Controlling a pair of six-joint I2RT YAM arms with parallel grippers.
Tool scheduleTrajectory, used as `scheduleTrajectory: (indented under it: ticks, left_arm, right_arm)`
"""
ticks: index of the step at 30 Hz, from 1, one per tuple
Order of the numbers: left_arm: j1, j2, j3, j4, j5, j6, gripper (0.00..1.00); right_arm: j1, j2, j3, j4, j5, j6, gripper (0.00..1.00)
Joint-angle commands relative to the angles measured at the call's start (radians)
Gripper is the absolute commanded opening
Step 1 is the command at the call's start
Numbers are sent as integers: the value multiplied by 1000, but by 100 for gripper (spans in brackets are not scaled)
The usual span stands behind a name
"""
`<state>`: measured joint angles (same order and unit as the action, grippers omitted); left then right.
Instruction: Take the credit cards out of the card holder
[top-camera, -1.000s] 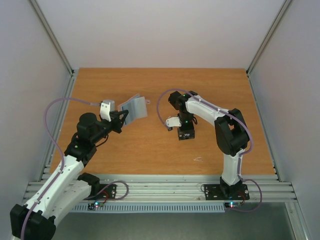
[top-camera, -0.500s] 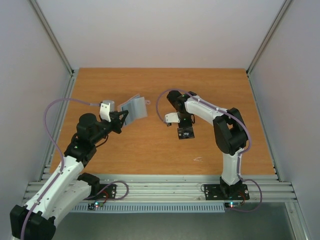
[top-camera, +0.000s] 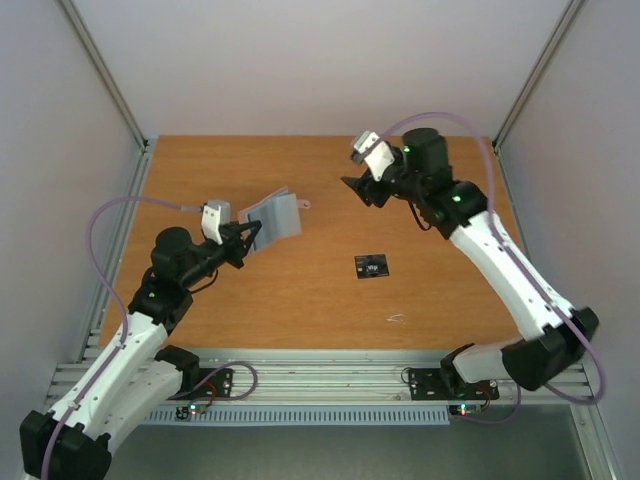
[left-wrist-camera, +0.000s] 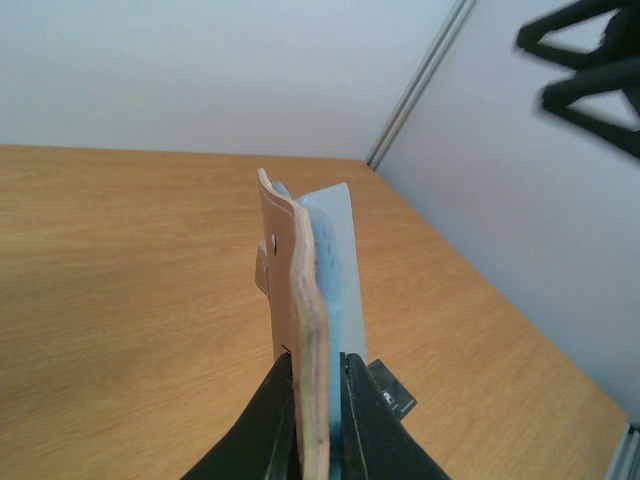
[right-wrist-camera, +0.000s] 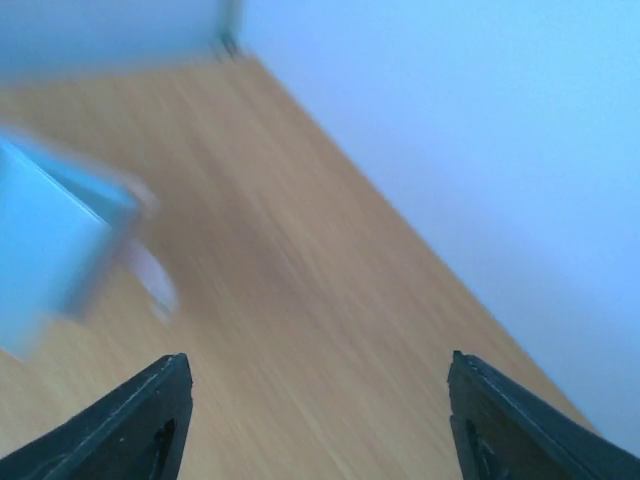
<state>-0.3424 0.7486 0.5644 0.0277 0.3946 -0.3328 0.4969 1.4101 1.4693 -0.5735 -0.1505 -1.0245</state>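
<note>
Left gripper (top-camera: 251, 234) clamps the card holder (top-camera: 276, 213) on edge above the tabletop (top-camera: 440, 300). Right gripper (top-camera: 358, 190) is spread wide, empty. One black card (top-camera: 371, 266) lies flat there.

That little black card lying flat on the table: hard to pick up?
Probably: the black card lies flush on the smooth table, so it may slide when nudged. It looks thin, so likely light and fairly stiff.

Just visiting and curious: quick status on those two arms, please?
Left gripper shut on tan-pink bifold card holder, held off the wooden table. Right gripper open, empty, raised. Small black card flat on table. Nothing between gripper and holder.
</note>
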Motion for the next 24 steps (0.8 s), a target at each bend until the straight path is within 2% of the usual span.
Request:
scheduleTrajectory:
  ticks: [1,2,3,6,11,18,19,20,24]
  left_arm:
    - [3,-7,-3,171,60,-40,0]
    - [3,-8,-3,191,81,-48,0]
    - [3,-7,-3,213,102,-64,0]
    - [3,-9,4,259,175,-93,0]
    - [3,-12,15,308,295,-108,0]
    - [3,-15,28,325,350,-113,0]
    - [3,-15,30,326,353,-115,0]
    - [3,-12,31,326,353,-115,0]
    - [3,-14,35,308,325,-119,0]
  right_arm:
    - [2,-10,-22,151,-498,499,81]
    - [3,-2,-33,195,-546,581,95]
    - [4,5,-48,242,-576,660,98]
    - [21,20,-104,370,-593,800,99]
    - [59,76,-101,323,-614,778,99]
    - [62,113,-99,296,-819,723,97]
    - [63,117,-95,294,-855,719,93]
    - [65,120,-92,292,-887,715,85]
    - [68,118,-80,266,-944,685,16]
